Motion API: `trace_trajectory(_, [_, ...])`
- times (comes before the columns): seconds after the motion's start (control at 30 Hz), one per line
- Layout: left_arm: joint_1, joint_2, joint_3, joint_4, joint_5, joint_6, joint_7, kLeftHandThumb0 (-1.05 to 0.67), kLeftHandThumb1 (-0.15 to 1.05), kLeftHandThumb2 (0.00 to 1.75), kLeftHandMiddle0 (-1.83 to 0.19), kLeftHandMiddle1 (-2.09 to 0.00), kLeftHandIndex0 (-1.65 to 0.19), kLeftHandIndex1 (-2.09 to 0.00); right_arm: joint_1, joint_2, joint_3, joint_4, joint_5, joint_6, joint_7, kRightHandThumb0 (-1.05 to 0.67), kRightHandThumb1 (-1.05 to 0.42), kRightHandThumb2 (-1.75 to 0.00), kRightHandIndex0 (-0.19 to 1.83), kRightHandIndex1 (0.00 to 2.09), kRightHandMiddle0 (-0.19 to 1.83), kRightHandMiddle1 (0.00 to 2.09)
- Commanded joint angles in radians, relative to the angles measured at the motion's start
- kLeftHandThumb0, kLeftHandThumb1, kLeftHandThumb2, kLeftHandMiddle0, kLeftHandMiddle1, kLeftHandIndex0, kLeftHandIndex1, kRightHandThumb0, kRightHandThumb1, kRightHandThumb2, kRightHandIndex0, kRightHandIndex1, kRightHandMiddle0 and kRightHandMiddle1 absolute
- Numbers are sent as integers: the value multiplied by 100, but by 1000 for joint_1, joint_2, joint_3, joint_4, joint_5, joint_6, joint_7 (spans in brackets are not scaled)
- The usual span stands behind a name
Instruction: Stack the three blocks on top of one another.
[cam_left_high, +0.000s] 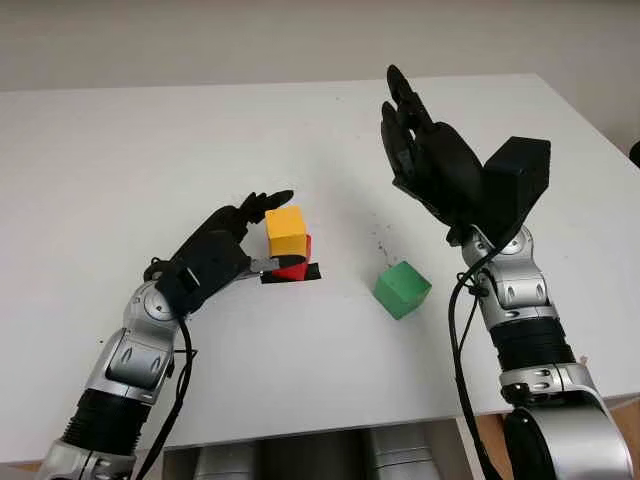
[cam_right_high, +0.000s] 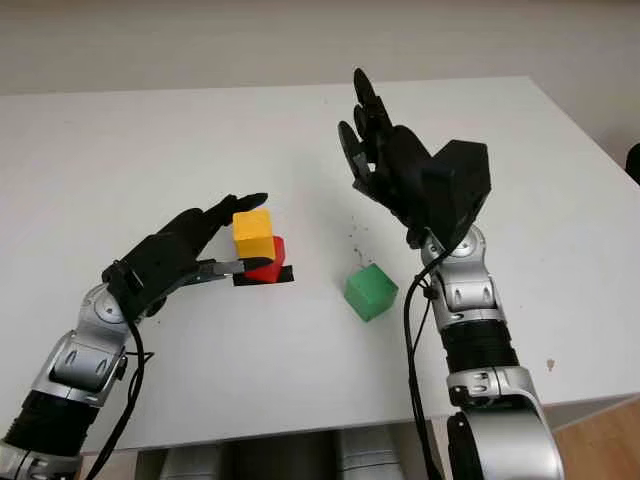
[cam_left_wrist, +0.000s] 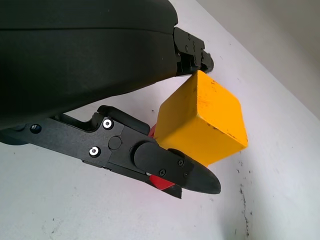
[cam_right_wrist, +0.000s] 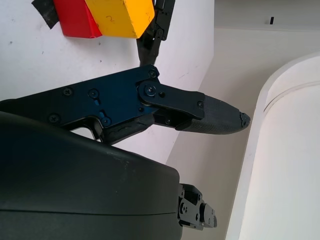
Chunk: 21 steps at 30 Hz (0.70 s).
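- The left hand (cam_left_high: 225, 250) is beside the stack near the middle of the white table (cam_left_high: 130, 150), its black fingers (cam_left_wrist: 192, 177) spread on either side of the yellow wooden cube (cam_left_high: 286, 229).
- The yellow cube sits on the red block (cam_left_high: 297, 262), turned a little askew, and the red block lies on a black tape patch (cam_left_high: 312, 274).
- The left wrist view shows what the head views cannot: one fingertip touches the yellow cube's far upper corner, while the thumb crosses its lower face.
- In that close view the red block is mostly hidden under the cube and thumb.
- The green wooden cube (cam_left_high: 402, 289) lies alone on the table, well apart to the right of the stack.
- The right hand (cam_left_high: 425, 150) is raised above the table, beyond the green cube, holding nothing.
- The right wrist view catches the stack cut off at the picture's edge.
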Motion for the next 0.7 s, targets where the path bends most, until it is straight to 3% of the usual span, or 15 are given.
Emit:
trace_trajectory(0.0, [4,12,2,-35,-10,-16,-11,-77,96,5,19,0,14,-2,5,1,2,-19,4,-5,1,-74,-105,-63,-17,6,-17,6])
trace_trajectory(0.17, [12,24,19,-106,-17,-18,-4,-92,98,6,19,0,19,0,5,7,0,-21,8,3,-2,-71,-105,-63,-17,6,-17,6])
trace_trajectory(0.33, [28,40,89,-201,-84,-22,-12,-100,98,6,19,0,19,0,6,5,4,-35,3,29,-5,-70,-105,-62,-16,6,-15,6])
trace_trajectory(0.5, [40,67,168,-231,-109,-93,21,-104,103,8,19,0,19,0,3,2,2,-30,7,33,7,-70,-105,-62,-17,6,-15,6])
trace_trajectory(0.53, [45,64,188,-235,-120,-103,34,-103,104,13,19,0,19,0,1,1,2,-28,5,32,8,-71,-105,-62,-16,6,-15,6])
trace_trajectory(0.6, [56,48,232,-237,-154,-121,63,-94,105,51,19,0,19,0,-2,-1,4,-23,1,24,11,-72,-105,-63,-17,5,-15,6])
trace_trajectory(0.67, [65,18,271,-249,-172,-116,122,-91,105,65,19,0,19,0,-6,-4,2,-19,2,22,16,-72,-105,-62,-16,6,-15,6])
